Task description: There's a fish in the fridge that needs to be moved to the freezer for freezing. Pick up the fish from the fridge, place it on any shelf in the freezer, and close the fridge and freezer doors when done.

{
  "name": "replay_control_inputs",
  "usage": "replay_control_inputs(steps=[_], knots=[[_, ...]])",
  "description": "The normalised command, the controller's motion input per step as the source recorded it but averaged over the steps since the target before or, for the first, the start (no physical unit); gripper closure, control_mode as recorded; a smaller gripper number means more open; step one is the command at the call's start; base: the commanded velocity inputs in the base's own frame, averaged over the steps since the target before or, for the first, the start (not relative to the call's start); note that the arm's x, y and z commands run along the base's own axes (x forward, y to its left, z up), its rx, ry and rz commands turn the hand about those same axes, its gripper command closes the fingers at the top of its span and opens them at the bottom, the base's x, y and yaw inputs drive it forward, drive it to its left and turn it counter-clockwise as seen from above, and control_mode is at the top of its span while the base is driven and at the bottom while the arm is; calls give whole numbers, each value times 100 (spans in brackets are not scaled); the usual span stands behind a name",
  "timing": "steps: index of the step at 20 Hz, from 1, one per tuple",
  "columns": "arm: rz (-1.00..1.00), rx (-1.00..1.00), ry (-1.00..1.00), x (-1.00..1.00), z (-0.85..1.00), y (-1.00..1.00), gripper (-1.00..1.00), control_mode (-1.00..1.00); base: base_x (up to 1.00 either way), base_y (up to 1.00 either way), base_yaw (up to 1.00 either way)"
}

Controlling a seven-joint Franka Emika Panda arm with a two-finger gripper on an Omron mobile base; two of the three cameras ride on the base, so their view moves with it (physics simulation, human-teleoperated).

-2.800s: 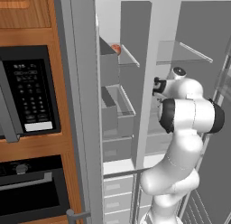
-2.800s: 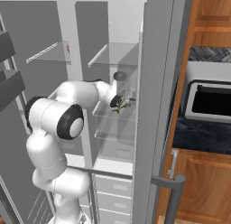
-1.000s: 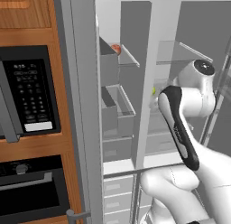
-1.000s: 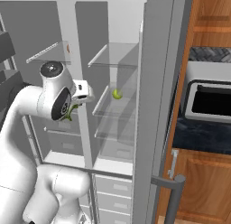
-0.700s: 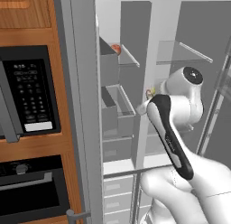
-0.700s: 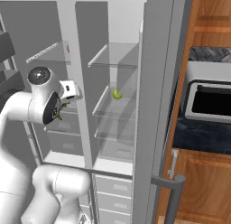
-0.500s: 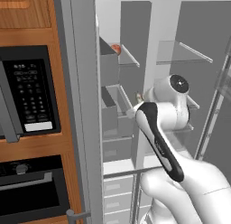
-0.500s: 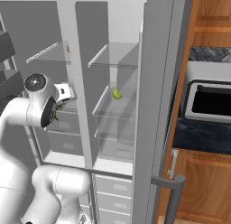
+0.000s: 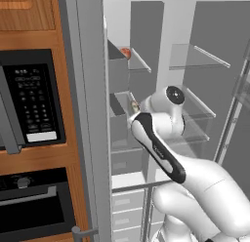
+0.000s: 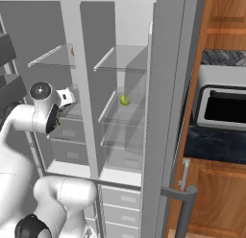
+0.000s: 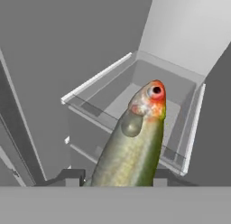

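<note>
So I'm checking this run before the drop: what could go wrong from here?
The fish sticks out far past the gripper, so its head could catch the rim of the clear freezer bin ahead. Released now, it might slide off rather than settle inside. Both doors stand wide open beside the bent arm, which could clip one when pulling back.

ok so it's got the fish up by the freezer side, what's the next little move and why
Probably ease the hand forward and slightly down, then open. In the hand view the fish is clamped in the jaws, its red head aimed at an open grey bin just ahead in the freezer. The gripper sits at the bin's mouth, so a short advance should carry the fish over it.
</note>
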Motion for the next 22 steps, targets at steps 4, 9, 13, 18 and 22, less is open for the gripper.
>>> replay_control_inputs(steps=[4, 9, 13, 18, 22], knots=[[25, -3, -12, 16, -25, 13, 100, -100, 0, 0, 0], [16, -12, -19, 12, -21, 34, 100, -100, 0, 0, 0], [0, -11, -3, 26, -11, 24, 100, -100, 0, 0, 0], [1, -7, 3, 30, -5, 12, 100, -100, 0, 0, 0], [3, -3, 0, 38, -5, 0, 100, -100, 0, 0, 0]])
